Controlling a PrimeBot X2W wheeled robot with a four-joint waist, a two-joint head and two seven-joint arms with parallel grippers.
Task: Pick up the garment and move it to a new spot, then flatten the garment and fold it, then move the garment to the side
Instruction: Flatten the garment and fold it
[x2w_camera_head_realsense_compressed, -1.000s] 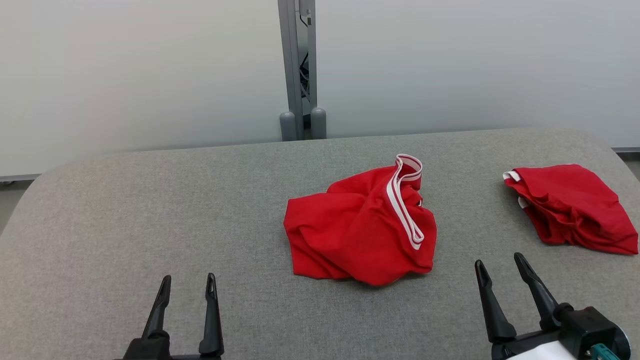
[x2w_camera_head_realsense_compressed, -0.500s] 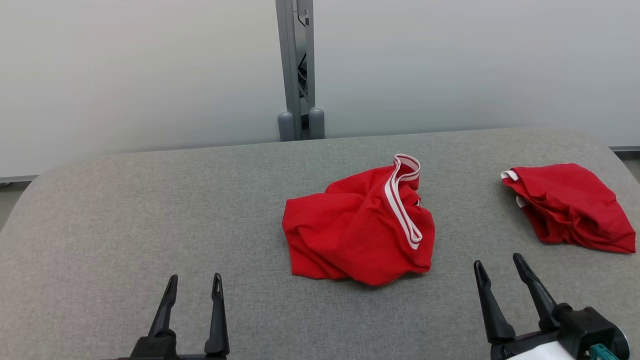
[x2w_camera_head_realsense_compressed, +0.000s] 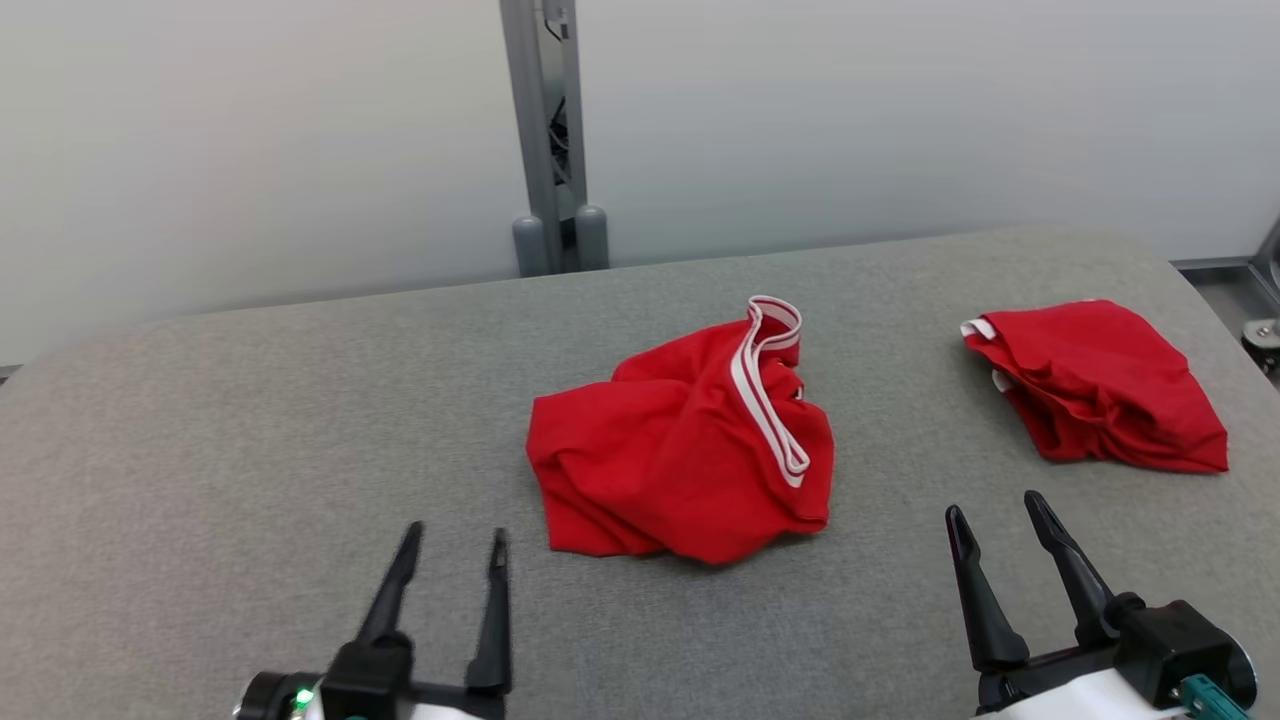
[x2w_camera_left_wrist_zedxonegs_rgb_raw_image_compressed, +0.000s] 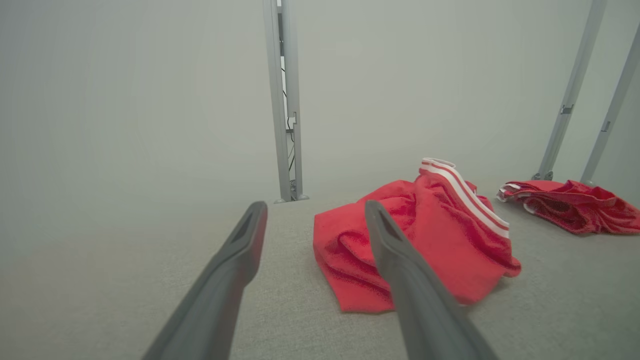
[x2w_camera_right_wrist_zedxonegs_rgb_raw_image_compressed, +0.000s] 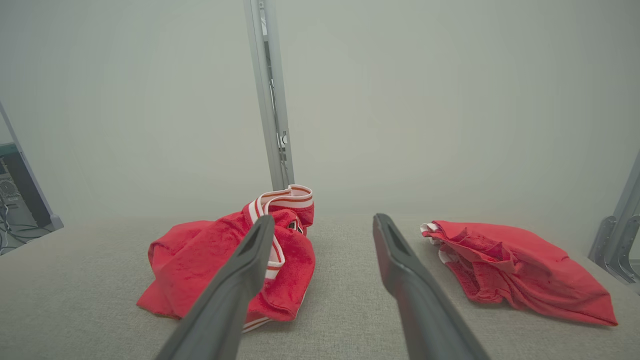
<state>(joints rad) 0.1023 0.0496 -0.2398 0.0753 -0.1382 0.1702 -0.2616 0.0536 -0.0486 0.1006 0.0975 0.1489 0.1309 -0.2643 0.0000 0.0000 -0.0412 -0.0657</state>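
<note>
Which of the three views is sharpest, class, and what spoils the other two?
Head view: sharpest, even soft light, only a thin shadow under the crumpled red garment. Left wrist view: milky haze, its own jaws soft up close, a frame post leaning from wide-angle distortion. Right wrist view: same haze, jaws blurred.

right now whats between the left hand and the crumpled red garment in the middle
Nothing: in the head view, a bare stretch of the grey table separates the open left hand from the crumpled red garment.
</note>
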